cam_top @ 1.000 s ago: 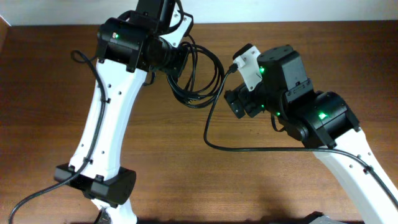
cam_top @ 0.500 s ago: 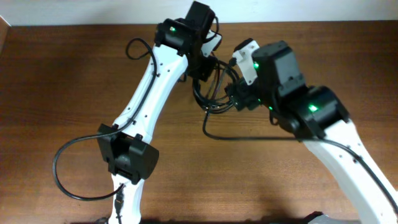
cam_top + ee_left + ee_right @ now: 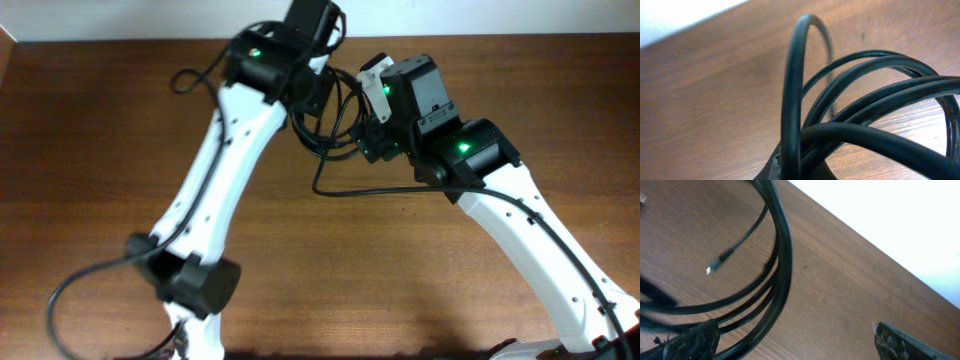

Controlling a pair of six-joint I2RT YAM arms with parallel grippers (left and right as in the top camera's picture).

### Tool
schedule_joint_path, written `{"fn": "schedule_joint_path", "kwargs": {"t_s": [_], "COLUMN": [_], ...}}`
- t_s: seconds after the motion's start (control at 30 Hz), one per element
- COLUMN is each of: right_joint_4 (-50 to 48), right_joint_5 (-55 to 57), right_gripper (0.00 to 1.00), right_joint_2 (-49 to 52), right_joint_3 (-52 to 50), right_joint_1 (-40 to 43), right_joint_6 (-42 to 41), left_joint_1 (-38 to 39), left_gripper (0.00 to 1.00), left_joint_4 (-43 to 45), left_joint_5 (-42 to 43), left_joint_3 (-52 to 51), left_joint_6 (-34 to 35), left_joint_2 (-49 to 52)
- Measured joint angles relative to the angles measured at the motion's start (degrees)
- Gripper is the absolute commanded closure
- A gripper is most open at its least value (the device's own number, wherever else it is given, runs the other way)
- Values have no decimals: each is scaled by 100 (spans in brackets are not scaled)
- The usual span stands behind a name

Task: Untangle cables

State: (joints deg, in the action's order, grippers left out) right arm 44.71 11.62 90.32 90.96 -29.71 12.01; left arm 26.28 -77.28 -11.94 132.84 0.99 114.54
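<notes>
**A:** The left gripper (image 3: 318,92) is up at the far edge of the table (image 3: 100,130). The cables (image 3: 795,100) fill its wrist camera, black loops standing up off the wood.

**B:** Is it gripping them?

**A:** Every strand funnels into one spot at the bottom of that view, right where the jaws sit. As far as I can see they are pinched on the bundle, though they are mostly out of frame.

**B:** And the right gripper (image 3: 792,342)?

**A:** Spread wide. Its two fingers (image 3: 692,340) sit in opposite bottom corners of its wrist view with nothing clamped between them. Several strands sweep past just beside the one in the lower left corner. Touching or not, I cannot tell.

**B:** What about from above?

**A:** The two grippers are close together, with the coil between them. One strand drops toward the near side and runs over the right arm.

**B:** Any loose end?

**A:** Yes, a small plug (image 3: 715,266) at the tip of a thin strand, apart from both fingers.
</notes>
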Motion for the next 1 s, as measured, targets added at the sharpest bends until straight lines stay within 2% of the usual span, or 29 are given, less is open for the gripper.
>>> {"fn": "schedule_joint_path", "kwargs": {"t_s": [0.17,0.3,0.33,0.37,0.4,0.43,0.47,0.57,0.83,1.0], "right_joint_4": [-48,-151,-173,-179,-179,-186,-190,-192,-199,-199], "right_joint_5": [-2,-4,-2,-2,-4,-4,-4,17,24,-824], "right_gripper": [2,0,6,36,71,79,79,96,96,96], "right_joint_2": [44,79,79,79,79,79,79,79,81,81], "right_joint_3": [0,0,0,0,0,0,0,0,0,26], "right_joint_1": [125,142,146,146,146,146,146,146,251,844], "right_joint_6": [-2,-2,-2,-2,-7,13,7,-4,-22,-33], "left_joint_1": [0,0,0,0,0,0,0,0,-4,-37], "left_gripper": [100,100,100,100,100,100,100,100,100,100], "left_joint_4": [-31,-153,-179,-192,-197,-197,-199,-199,-238,-326], "left_joint_5": [-205,-299,-313,-319,-334,-337,-337,-337,-400,-116], "left_joint_3": [0,0,0,0,0,0,0,0,0,0], "left_joint_6": [20,22,22,22,22,22,22,24,37,35], "left_joint_2": [-638,-699,-697,-697,-697,-697,-697,-697,-697,-697]}}
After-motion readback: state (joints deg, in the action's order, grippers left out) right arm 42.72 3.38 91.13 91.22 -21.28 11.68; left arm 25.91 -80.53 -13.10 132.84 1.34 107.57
